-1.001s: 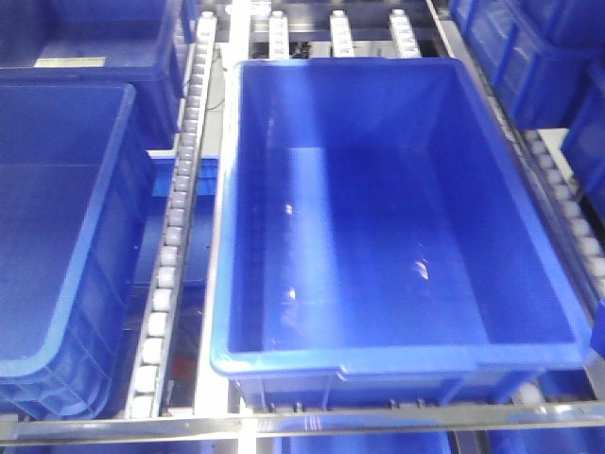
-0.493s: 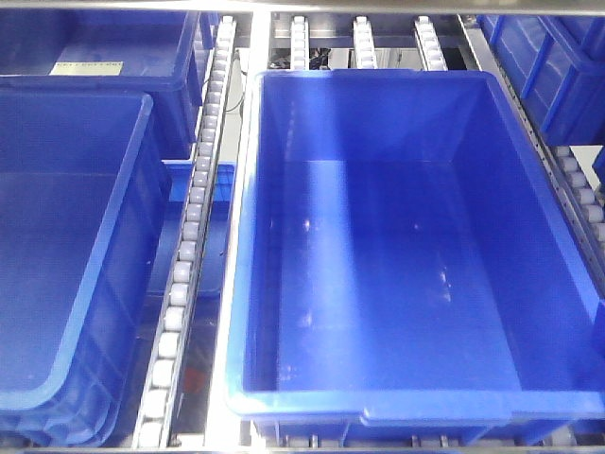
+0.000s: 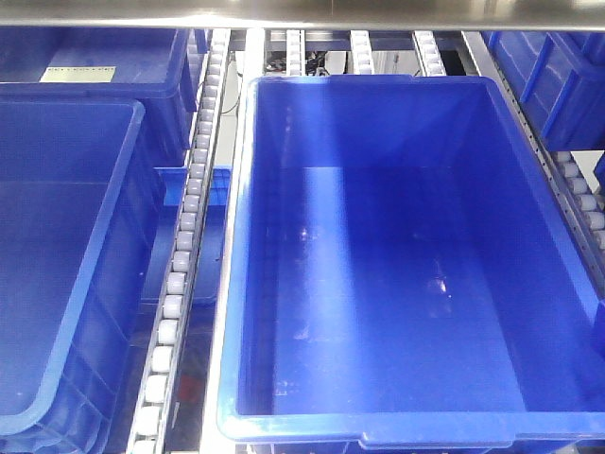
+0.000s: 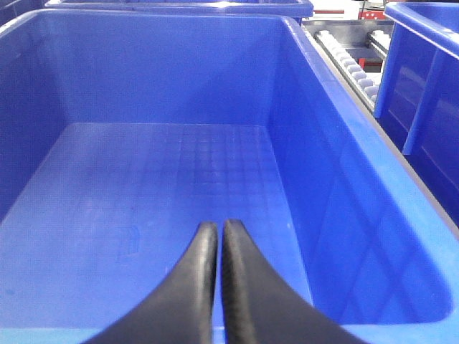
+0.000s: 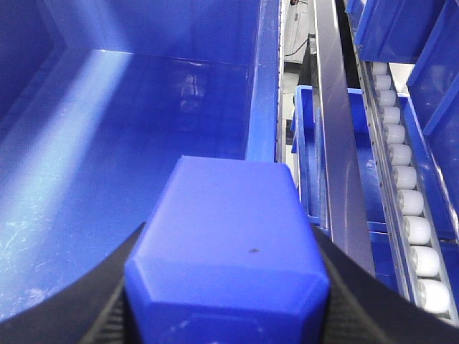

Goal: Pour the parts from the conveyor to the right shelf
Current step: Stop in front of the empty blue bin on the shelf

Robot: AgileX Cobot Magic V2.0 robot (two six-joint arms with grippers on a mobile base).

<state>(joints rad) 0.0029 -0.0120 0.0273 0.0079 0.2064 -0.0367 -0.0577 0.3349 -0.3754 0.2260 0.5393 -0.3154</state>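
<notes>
Right gripper (image 5: 228,315) clamped on the blue block (image 5: 228,247): black fingers (image 5: 107,304) press it from both sides, block fills the near part of the right wrist view. Just beyond and below it, the inside of a large blue tub (image 5: 107,143); the tub's wall (image 5: 267,86) runs straight ahead of the block. Past that wall, a steel rail (image 5: 333,143), then a row of white rollers (image 5: 405,193) of the shelf.

Left gripper (image 4: 219,240) closed, fingertips (image 4: 204,251) touching, nothing between them. It sits over the near end of another blue tub (image 4: 158,186); floor bare ahead of it. Beyond that tub's right wall, rollers (image 4: 351,68).

Front view: centre tub (image 3: 378,284) on the shelf, roller track (image 3: 184,246) beside it, second tub (image 3: 57,255) past the track. No gripper visible there.
</notes>
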